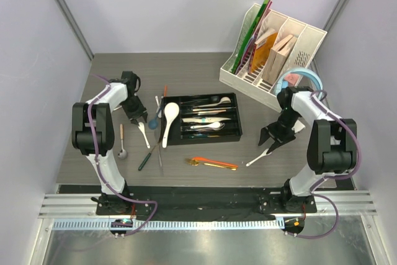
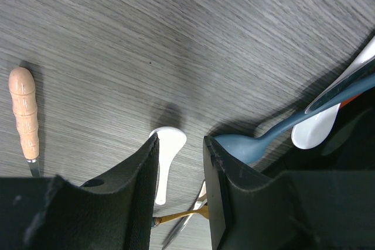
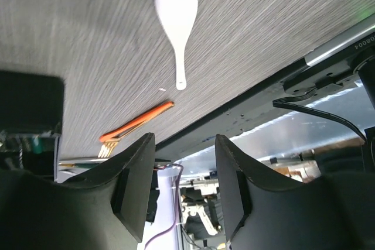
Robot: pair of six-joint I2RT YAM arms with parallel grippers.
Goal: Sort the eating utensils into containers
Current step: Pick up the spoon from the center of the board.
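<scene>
Two grippers are at work and neither holds anything. At the right of the overhead view, the right gripper [image 1: 273,143] hangs with its jaws apart and empty just above a white spoon [image 1: 256,161]. That spoon lies flat and alone on the table [image 1: 186,72], well apart from the black tray [image 1: 205,138] in the middle, and an orange utensil and a gold fork lie to its left. At the left, the left gripper [image 1: 138,115] sits low over the loose pieces beside the tray. Its jaws are parted, a short white spoon [image 2: 167,144] shows in the gap on the table below, and a blue spoon [image 2: 246,144] lies just right of them (probably it is lining up a pick). A large white spoon [image 1: 169,122] lies in the tray along its left side, its handle reaching out over the front edge.
</scene>
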